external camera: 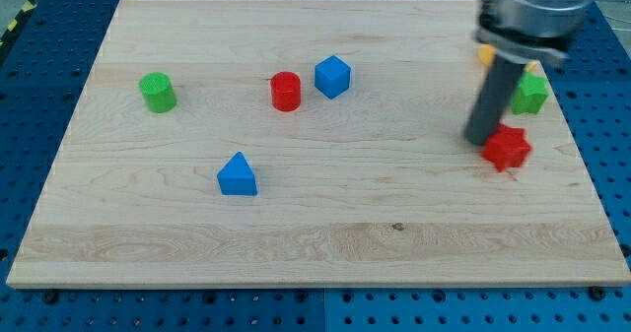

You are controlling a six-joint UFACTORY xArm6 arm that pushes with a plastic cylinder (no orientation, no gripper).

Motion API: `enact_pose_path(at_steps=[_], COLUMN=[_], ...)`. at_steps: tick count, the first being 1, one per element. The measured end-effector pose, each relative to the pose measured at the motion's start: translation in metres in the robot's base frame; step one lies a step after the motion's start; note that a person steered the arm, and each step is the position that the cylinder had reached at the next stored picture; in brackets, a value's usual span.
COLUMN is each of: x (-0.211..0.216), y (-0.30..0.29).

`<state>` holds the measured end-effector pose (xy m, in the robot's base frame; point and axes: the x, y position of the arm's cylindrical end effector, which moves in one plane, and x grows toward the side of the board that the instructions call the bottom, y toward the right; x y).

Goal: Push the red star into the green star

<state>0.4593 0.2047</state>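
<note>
The red star lies near the view's right edge of the wooden board. The green star lies just above it and slightly to the right, a small gap between them, partly hidden by the arm. My tip rests on the board right against the red star's left side. The dark rod rises from it toward the view's top.
A yellow block peeks out behind the arm at the upper right. A blue cube and a red cylinder sit at upper middle. A green cylinder is at the left. A blue triangle lies lower left.
</note>
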Motion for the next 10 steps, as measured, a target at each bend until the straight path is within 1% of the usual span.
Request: enact_pose_path(at_steps=[1,2,3,4,5,8,9,10], x=[0.000,0.014,0.048,0.053,0.053,0.045,0.036,0.035], y=[-0.009,-0.064,-0.067,-0.020,0.014,0.021,0.044,0.045])
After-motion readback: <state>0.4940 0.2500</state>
